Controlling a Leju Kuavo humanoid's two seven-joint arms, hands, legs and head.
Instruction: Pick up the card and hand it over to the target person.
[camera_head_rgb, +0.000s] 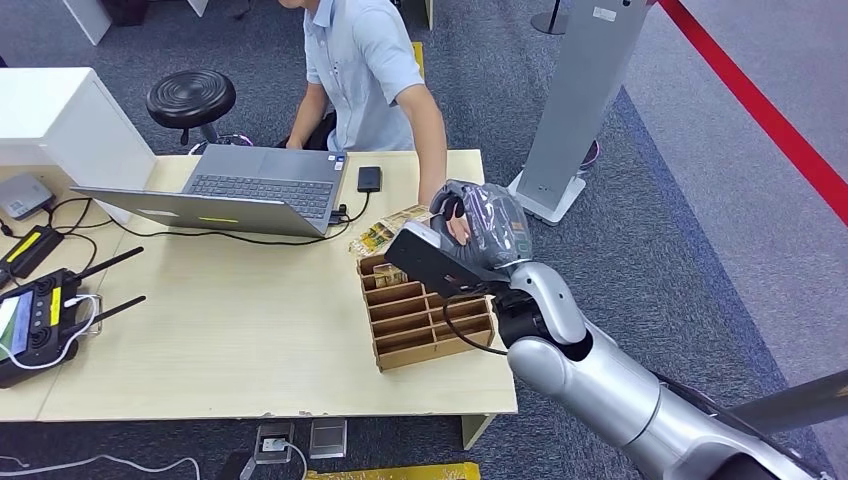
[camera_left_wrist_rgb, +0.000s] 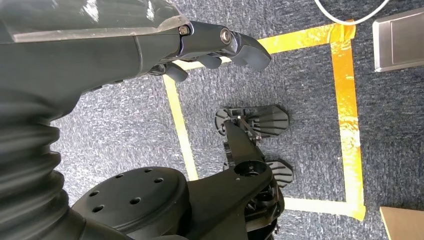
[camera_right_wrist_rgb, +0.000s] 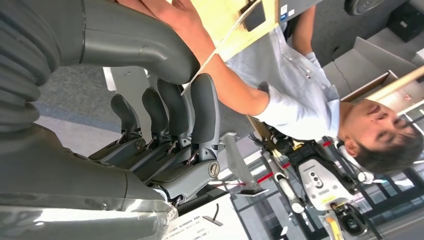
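Right hand: your right hand (camera_head_rgb: 478, 232) is raised above the wooden card rack (camera_head_rgb: 425, 318) at the table (camera_head_rgb: 230, 340) edge, thumb and fingers (camera_right_wrist_rgb: 202, 107) pinching the card (camera_right_wrist_rgb: 227, 42).
Card: edge-on in the right wrist view, a thin pale strip between thumb and fingers, just beside the person's hand (camera_right_wrist_rgb: 165, 11).
Person: seated behind the table, forearm (camera_head_rgb: 432, 140) reaching toward your hand.
Step, as I judge it: the handover.
Doing it well: keep the pinch firm and the wrist steady; release only once their fingers have the card.
Left hand: your left hand (camera_left_wrist_rgb: 215, 47) hangs over the floor, fingers loosely curled, holding nothing.
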